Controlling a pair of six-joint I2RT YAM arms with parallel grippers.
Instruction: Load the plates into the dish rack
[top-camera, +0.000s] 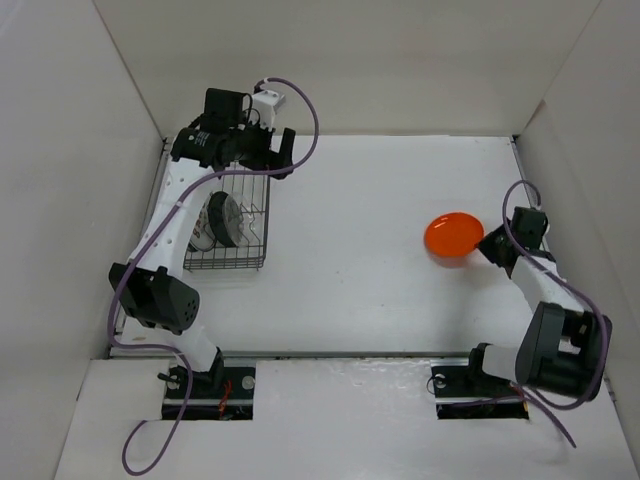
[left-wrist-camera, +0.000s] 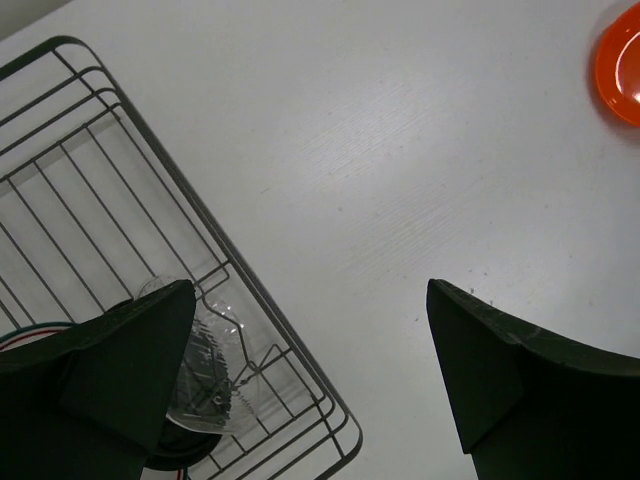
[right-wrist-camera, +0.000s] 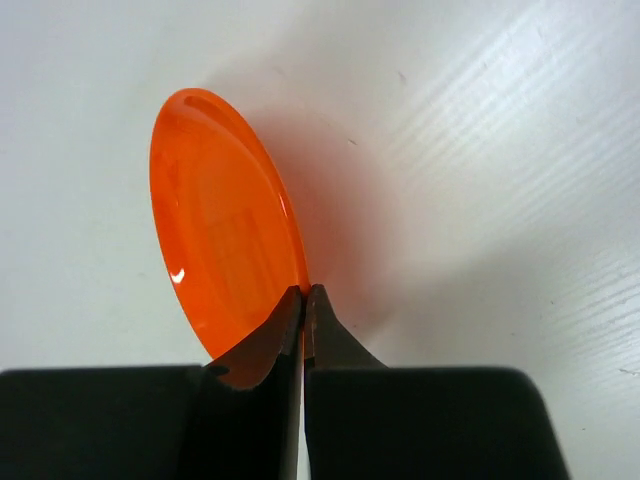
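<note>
Right tool (right-wrist-camera: 304, 292): clenched on the rim of the orange plate (right-wrist-camera: 225, 225), jaws pinched together on the plate's near-right edge. The plate is at the right of the tabletop (top-camera: 360, 280), with a shadow beneath it. Cannot tell whether it is lifted off the surface.

Key relation: the dish rack (top-camera: 222, 268) lies well apart from the held plate, to its left, across the open middle of the tabletop. The rack's long axis runs near to far, away from the bases. A white patterned plate (top-camera: 203, 222) and a black plate (top-camera: 226, 220) stand on edge in its near half, and a clear plate (left-wrist-camera: 205, 360) shows among the wires.

Judgement: the carry goes leftward, and the plate must arrive on edge to drop between the dividers.

Right arm: elbow folded out to the right, forearm reaching away and inward to the plate.

Left arm: the nearer one to the rack, stretched along its left side with the wrist over the far end. Left tool (left-wrist-camera: 308, 290): released, jaws wide apart, holding nothing.
</note>
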